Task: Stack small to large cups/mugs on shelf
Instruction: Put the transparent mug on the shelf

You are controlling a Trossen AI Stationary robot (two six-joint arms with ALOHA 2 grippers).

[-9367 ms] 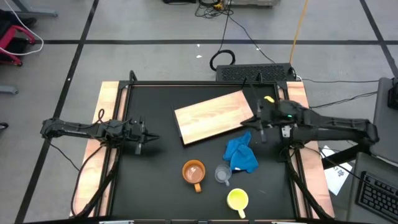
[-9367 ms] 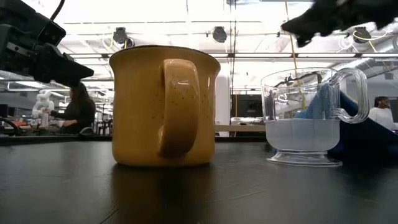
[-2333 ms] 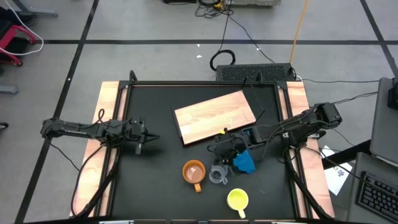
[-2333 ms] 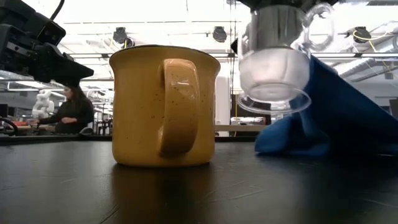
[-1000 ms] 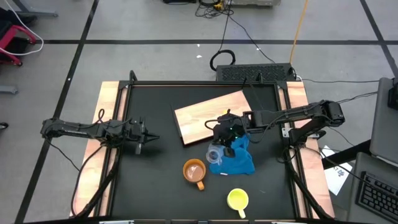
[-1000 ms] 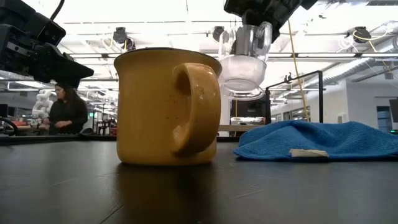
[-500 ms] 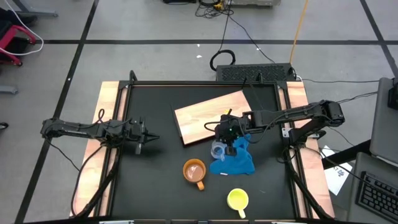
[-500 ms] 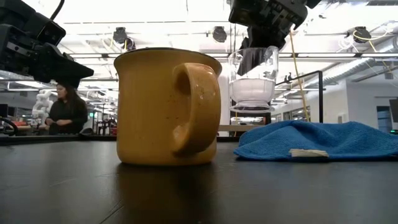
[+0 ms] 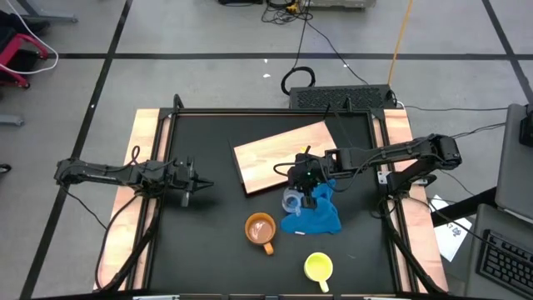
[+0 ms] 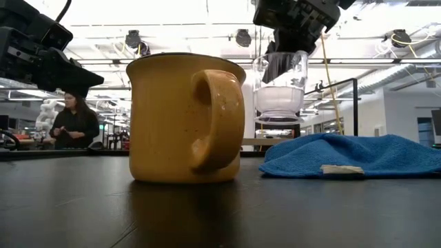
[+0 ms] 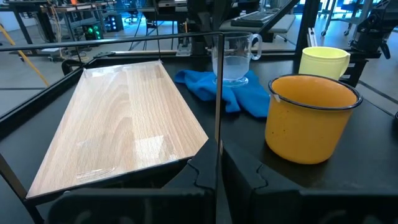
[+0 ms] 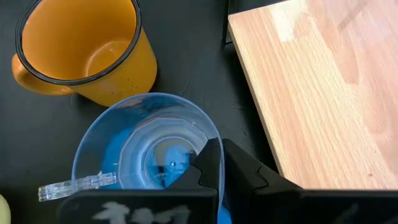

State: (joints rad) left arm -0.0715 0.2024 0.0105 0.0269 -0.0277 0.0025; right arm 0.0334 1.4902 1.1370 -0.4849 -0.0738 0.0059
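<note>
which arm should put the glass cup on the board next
The right. Its right gripper already holds the glass cup by the rim, lifted above the blue cloth right beside the wooden board. The left gripper waits empty at the table's left side, farther off.

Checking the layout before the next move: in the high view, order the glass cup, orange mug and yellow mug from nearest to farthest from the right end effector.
1. Glass cup, held in the right end effector, over the blue cloth's edge.
2. Orange mug, on the table toward the front-left.
3. Yellow mug, near the front edge.
</note>
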